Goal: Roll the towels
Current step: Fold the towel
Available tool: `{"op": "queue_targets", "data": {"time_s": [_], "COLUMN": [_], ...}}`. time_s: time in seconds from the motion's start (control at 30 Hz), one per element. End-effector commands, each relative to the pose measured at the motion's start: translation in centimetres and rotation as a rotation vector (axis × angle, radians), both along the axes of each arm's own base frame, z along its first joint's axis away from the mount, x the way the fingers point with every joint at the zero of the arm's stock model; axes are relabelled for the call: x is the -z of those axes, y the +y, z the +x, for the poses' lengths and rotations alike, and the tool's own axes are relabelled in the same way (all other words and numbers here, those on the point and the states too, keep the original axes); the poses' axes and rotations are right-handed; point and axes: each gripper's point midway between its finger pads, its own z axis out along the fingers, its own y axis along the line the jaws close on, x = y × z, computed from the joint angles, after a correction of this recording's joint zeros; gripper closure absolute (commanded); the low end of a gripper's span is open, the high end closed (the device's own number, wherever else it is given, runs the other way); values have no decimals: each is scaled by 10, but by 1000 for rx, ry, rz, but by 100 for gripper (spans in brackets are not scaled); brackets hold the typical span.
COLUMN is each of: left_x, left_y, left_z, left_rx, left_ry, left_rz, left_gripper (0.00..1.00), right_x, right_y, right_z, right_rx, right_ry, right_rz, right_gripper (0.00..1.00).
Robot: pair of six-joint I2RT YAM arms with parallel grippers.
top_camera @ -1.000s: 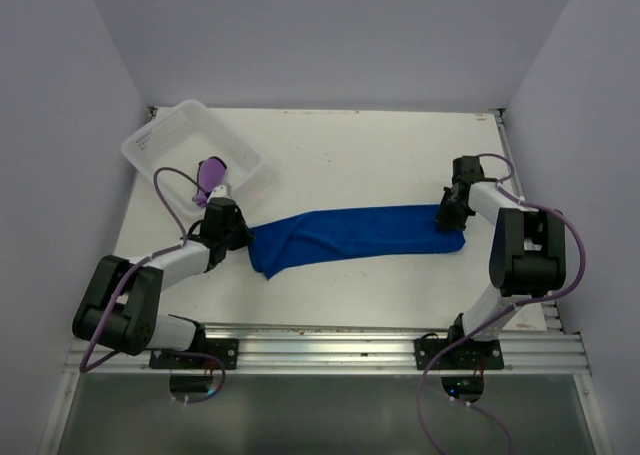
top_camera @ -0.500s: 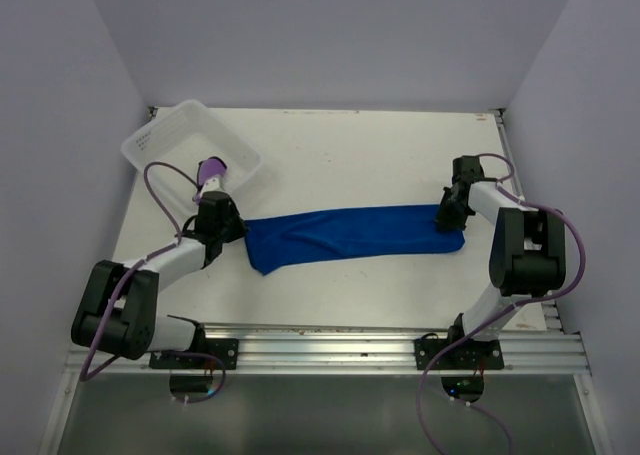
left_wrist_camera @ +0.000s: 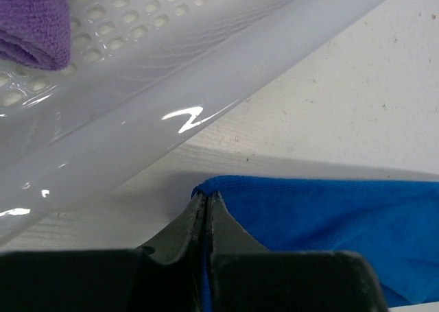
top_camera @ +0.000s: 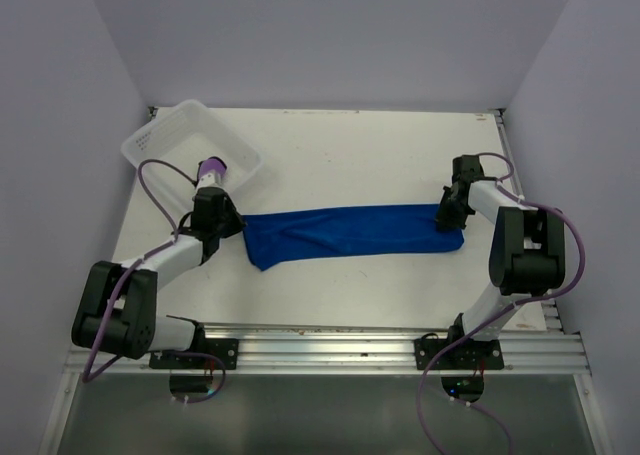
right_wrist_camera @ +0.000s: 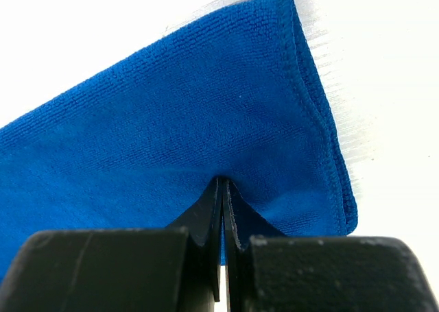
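The royal blue towel lies stretched in a long band across the middle of the table. My left gripper is shut on its left corner, close to the basket wall. My right gripper is shut on its right end, where the hemmed edge shows. The blue towel also fills the right wrist view. The purple towel sits rolled inside the white basket and shows in the left wrist view. No white tag is visible.
The white plastic basket stands at the back left, its rim just ahead of my left gripper. Purple walls enclose the table on three sides. A metal rail runs along the near edge.
My left gripper has pulled the blue towel's left end back and to the left towards the basket, drawing the towel straighter. The right arm has stayed still.
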Motion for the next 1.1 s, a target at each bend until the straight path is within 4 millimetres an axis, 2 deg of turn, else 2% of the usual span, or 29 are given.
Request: {"op": "queue_targets", "data": {"time_s": [0.0,0.13,0.33,0.47,0.7,0.8,1.07], "left_x": [-18,-20,-23,-27,-17,-12,8], "left_y": [8,10,14,6,-14,-21,-32], "left_z": [19,23,22,11,-37,-50,-64], "left_rx": [-13,-15,-19,10,67,90,121], "left_ry": [-67,-74,-76,-72,-47,-28,28], "left_rz": [19,12,7,-35,-183,-198,-174], "left_gripper": [96,91,62,60,62,63,67], "right_x": [8,8,7,8,9,10,11], "right_y": [-10,-8,-6,-4,-2,0,0], "right_z": [5,6,6,6,6,6,4], "right_rx": [-1,-3,-6,-8,-10,-11,-7], "right_ry": [6,1,-5,-4,-6,-10,-12], "right_rz": [-32,-21,-12,-3,12,19,23], "right_gripper": [100,100,100,100,100,100,100]}}
